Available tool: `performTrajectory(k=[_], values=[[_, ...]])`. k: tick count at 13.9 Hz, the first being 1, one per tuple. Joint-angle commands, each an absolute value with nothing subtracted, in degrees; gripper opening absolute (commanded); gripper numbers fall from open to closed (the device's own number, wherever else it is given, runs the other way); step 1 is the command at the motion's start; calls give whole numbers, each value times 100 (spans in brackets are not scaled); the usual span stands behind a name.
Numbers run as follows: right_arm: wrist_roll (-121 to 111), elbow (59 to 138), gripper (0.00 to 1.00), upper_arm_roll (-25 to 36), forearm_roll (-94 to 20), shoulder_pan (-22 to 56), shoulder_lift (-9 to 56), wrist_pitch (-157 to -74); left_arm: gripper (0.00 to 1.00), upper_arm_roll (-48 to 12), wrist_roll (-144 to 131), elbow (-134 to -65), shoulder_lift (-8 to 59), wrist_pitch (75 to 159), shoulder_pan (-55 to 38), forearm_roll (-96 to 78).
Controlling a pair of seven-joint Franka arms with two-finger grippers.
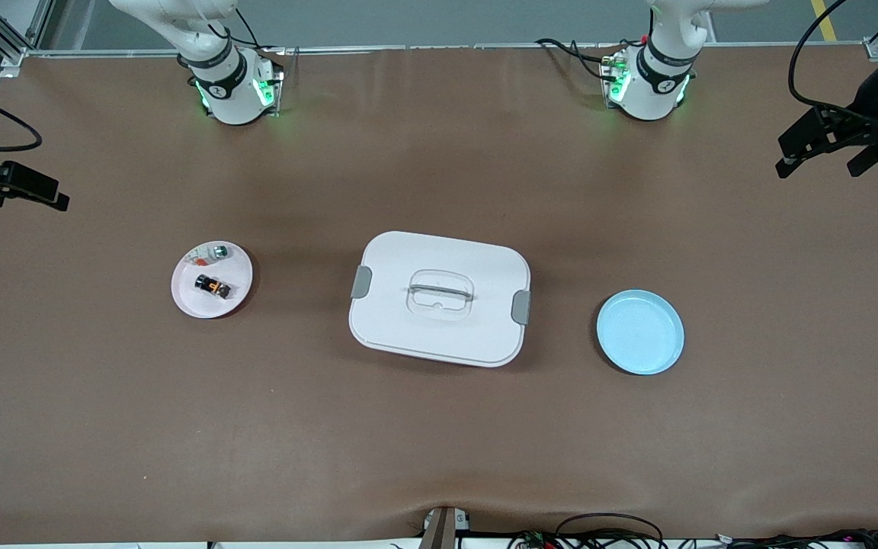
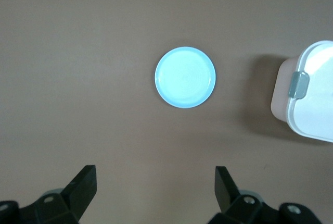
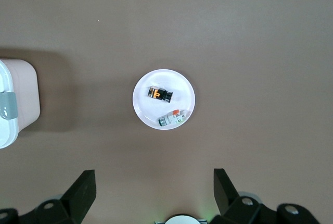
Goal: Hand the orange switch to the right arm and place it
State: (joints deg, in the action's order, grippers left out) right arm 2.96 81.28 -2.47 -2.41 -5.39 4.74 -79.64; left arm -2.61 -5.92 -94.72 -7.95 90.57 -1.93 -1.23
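Note:
The orange switch [image 1: 213,287], a tiny black block with an orange band, lies on a small white plate [image 1: 235,299] toward the right arm's end of the table. It also shows in the right wrist view [image 3: 160,94]. My right gripper [image 3: 155,178] is open and empty, held high over the table at that end, well apart from the white plate [image 3: 143,107]. My left gripper [image 2: 156,176] is open and empty, held high at the left arm's end. A light blue plate [image 1: 640,332] lies there, bare, and shows in the left wrist view [image 2: 185,77].
A small white-and-silver piece with a red-orange bit [image 1: 210,252] lies on the white plate beside the switch. A white lidded box with grey clips [image 1: 439,297] stands at the table's middle, between the two plates.

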Motion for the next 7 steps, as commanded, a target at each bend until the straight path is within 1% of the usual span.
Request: performTrajectory(k=[1, 7], values=[[211, 8060, 100, -255, -316, -571, 404, -7893, 100, -237, -457, -9299, -703, 8588, -193, -88], [220, 8060, 100, -220, -308, -484, 369, -7954, 100, -237, -492, -9448, -694, 8394, -193, -88]])
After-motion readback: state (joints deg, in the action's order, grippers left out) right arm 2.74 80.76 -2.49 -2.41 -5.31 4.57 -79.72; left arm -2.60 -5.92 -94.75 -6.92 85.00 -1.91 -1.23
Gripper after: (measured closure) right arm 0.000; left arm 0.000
